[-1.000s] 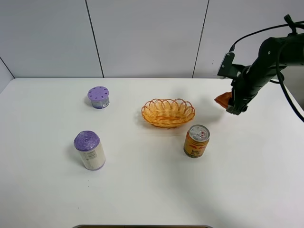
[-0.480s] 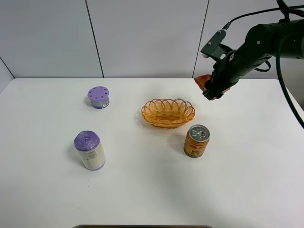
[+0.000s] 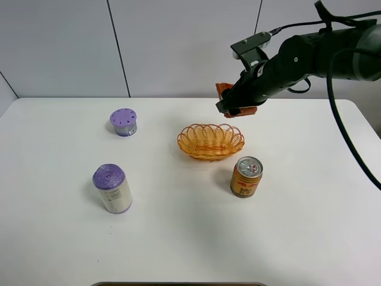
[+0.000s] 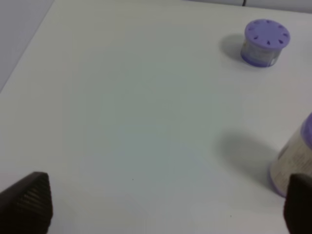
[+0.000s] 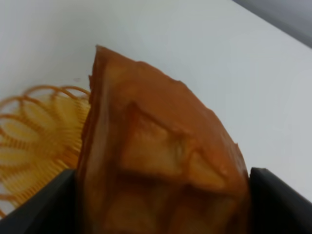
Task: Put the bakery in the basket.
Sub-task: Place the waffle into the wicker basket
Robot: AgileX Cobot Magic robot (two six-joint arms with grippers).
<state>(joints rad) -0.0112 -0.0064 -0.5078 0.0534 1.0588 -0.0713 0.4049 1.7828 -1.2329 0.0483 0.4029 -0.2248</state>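
**Exterior high view: bakery held in the air behind the basket**

Nearest to me on the white desk (image 3: 178, 238) stand a tall container (image 3: 112, 189) with a purple lid, on the left, and an upright red-and-gold drink can (image 3: 246, 177), on the right. Just behind the can lies the basket (image 3: 211, 152), with nothing in it. Further back on the left is a small jar (image 3: 124, 122), whose purple lid has holes.

Farthest away, up in the air behind the right end of the basket, the right tool (image 3: 237, 105) is clamped on the bakery (image 3: 222, 89). The orange-brown piece sticks out on both sides of the dark tool. From the right wrist camera the bakery fills the space between the two fingers, and the looped rim of the basket is seen lower down, past one edge of it.

The left tool (image 4: 162, 207) appears only in its own wrist camera. Its two fingertips are wide apart and hold nothing, above bare desk, with both purple-lid containers ahead of it.
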